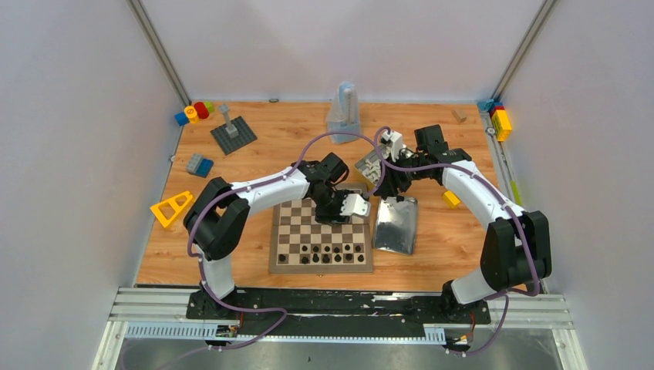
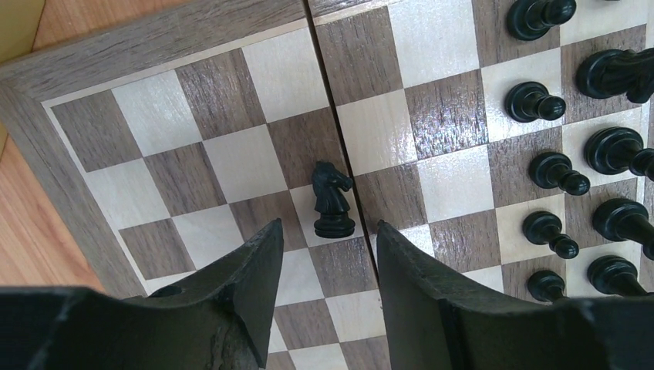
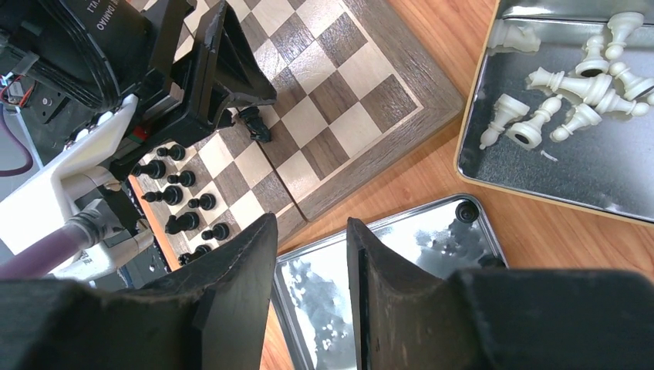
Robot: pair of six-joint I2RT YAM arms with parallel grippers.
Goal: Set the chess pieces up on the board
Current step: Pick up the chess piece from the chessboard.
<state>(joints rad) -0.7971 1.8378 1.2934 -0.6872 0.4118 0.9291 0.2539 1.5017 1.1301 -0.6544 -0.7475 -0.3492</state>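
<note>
checkered wooden board (image 2: 231,162) bears a glossy black knight (image 2: 333,199); left tool (image 2: 328,227) and right tool (image 3: 310,223) gape, empty.

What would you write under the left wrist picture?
The left gripper, jaws open, poised over a black knight on the board, other black pieces nearby.

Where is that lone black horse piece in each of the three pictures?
Left wrist: the black knight stands at centre, just at the open fingertips.
Right wrist: upper left, under the left gripper.
Top external: hidden beneath the left gripper.
Shared landmark: the rows of black pieces.
</note>
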